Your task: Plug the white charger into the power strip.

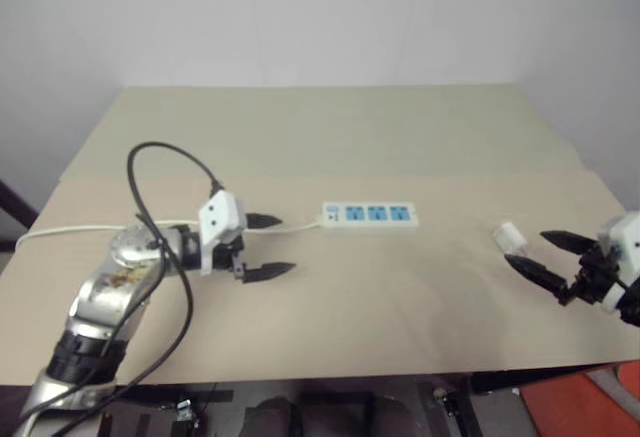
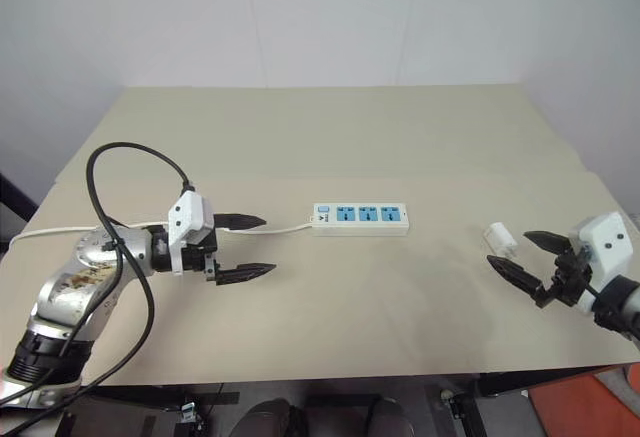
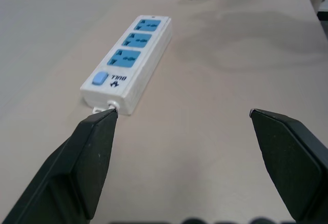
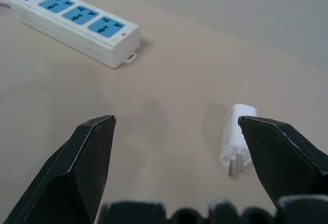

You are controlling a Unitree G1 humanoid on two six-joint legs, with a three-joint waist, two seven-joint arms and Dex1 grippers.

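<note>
Charger (image 4: 237, 138) lies loose on the tabletop (image 1: 330, 137), just beside the right end effector (image 1: 545, 254), whose fingers are spread, likely ready to grasp it. Left end effector (image 1: 267, 246), also spread, faces the power strip (image 1: 369, 216), probably to steady it.

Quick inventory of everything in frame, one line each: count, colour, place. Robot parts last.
table: 1, beige, under everything.
power strip: 1, white with three blue sockets and a blue switch, lying flat mid-table.
strip cord: 1, thin white, running from the strip's switch end to the table's left edge.
white charger: 1, white, lying on the table right of the strip, apart from it, prongs visible in the right wrist view.
black cable: 1, black, looping above the left arm.
left gripper: 1, black fingers, open, holding nothing, left of the strip.
right gripper: 1, black fingers, open, holding nothing, beside the charger.
</note>
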